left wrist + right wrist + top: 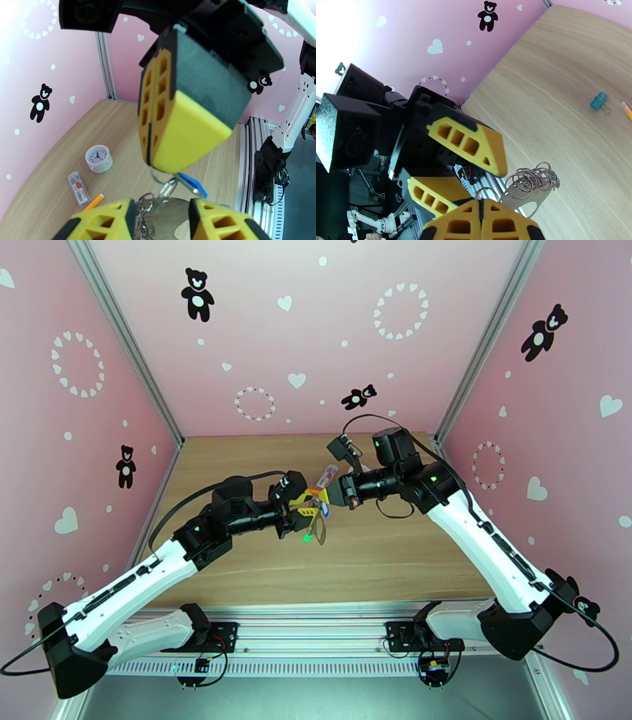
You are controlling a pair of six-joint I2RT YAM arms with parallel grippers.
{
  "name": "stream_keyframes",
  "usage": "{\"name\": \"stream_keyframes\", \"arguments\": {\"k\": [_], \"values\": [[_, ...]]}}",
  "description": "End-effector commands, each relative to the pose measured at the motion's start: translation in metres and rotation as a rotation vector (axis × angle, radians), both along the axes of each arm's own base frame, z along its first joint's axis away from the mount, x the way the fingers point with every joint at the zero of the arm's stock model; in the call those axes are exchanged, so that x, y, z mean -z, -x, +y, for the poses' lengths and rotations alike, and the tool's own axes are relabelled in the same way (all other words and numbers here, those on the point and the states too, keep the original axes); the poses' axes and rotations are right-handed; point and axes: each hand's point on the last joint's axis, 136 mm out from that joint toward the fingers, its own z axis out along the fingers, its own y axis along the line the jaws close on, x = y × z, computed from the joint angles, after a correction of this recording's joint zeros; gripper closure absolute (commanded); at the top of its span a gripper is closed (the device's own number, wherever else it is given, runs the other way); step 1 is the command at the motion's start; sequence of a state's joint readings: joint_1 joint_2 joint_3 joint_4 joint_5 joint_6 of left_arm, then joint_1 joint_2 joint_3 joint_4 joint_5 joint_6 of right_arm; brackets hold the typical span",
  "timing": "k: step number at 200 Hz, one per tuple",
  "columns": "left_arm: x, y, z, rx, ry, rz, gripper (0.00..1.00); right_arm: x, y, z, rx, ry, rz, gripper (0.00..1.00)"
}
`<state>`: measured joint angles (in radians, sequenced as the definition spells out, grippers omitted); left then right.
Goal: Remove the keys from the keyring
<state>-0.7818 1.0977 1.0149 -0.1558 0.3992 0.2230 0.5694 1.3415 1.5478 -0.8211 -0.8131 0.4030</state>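
While aloft, keyring (168, 188) in right gripper (151, 158)

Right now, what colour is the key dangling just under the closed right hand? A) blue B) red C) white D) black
A: the key hanging from the keyring just beneath the right hand has a blue head.

nothing legible — clock (98, 158) numerals blurred

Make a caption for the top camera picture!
Left hand and right hand meet over the table; keyring and green key dangle below them.
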Motion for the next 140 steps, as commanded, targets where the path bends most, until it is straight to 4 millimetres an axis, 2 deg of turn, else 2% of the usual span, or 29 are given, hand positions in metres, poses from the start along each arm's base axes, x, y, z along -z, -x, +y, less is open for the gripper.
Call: {"name": "stream_keyframes", "arguments": {"k": [1, 36, 78, 97, 126, 140], "values": [[-0.0111, 0.0043, -0.0043, 0.039, -0.009, -0.03, 0.68, -0.0101, 0.0041, 0.0009, -0.032, -0.018, -0.016, 1.0], [-0.0111, 0.0037, -0.0063, 0.048, -0.019, -0.034, 0.75, -0.0121, 0.0055, 0.001, -0.042, -0.02, -0.021, 1.0], [-0.0084, 0.0073, -0.0094, 0.084, -0.041, -0.031, 0.77, -0.0138, 0.0077, -0.0002, -0.052, -0.015, -0.03, 1.0], [-0.0075, 0.0121, -0.0127, 0.122, -0.046, -0.017, 0.83, -0.0147, 0.0064, -0.0009, -0.046, -0.01, -0.041, 1.0], [-0.0071, 0.0104, -0.011, 0.113, -0.068, -0.022, 0.97, -0.0145, 0.0065, -0.0027, -0.038, 0.003, -0.039, 1.0], [-0.0068, 0.0089, -0.0087, 0.098, -0.075, -0.038, 1.0, -0.0139, 0.0069, -0.0036, -0.034, 0.01, -0.036, 1.0]]}}
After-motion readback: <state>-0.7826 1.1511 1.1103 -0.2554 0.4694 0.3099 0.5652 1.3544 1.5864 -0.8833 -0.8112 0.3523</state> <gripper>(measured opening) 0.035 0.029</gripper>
